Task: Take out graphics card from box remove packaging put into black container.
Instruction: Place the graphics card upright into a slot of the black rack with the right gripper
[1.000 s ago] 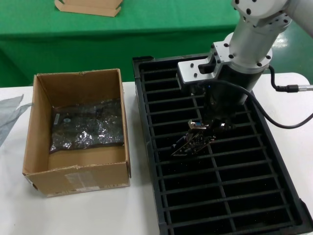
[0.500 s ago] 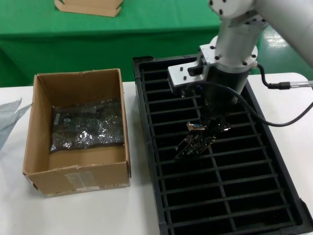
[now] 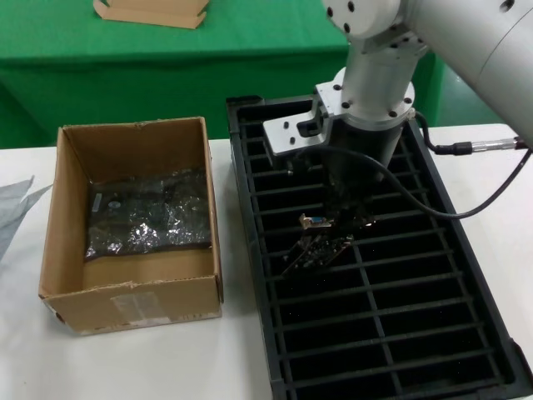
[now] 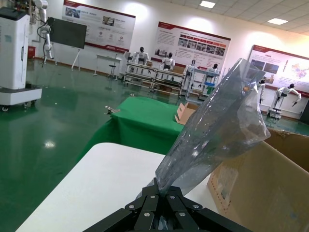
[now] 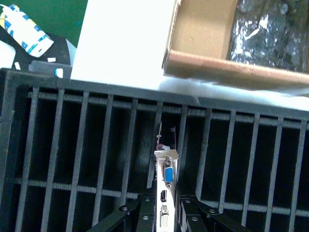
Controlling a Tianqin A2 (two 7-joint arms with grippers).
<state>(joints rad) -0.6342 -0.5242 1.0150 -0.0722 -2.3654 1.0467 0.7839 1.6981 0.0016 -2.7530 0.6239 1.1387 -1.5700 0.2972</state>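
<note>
White surface (image 3: 166, 367) carrying everything. Black container (image 3: 491, 333) alongside the box (image 3: 133, 304), nearly touching it, every visible slot vacant. Box open-topped, with another bagged item (image 3: 148, 218) lying flat on its floor, so probably more unpacking to follow. Right claw (image 3: 329, 235) over the container's left column, clamped on the graphics card (image 3: 315, 250), silver bracket toward the wrist camera, board edge tilted down toward a slot. Left claw (image 4: 161, 203) off to the left of the box, pinched shut on the packaging (image 4: 217, 130), held up crumpled and apparently empty.

Judging by this: card out of the box, bag stripped off, only seating and release left. Card not yet upright in a slot; needs squaring with the dividers before going down.

Hard to make out: the exact slot under the card, dark board against dark plastic; lower card edge hidden in the wrist view; left arm itself outside the head view, only a corner of bag showing at its edge.
</note>
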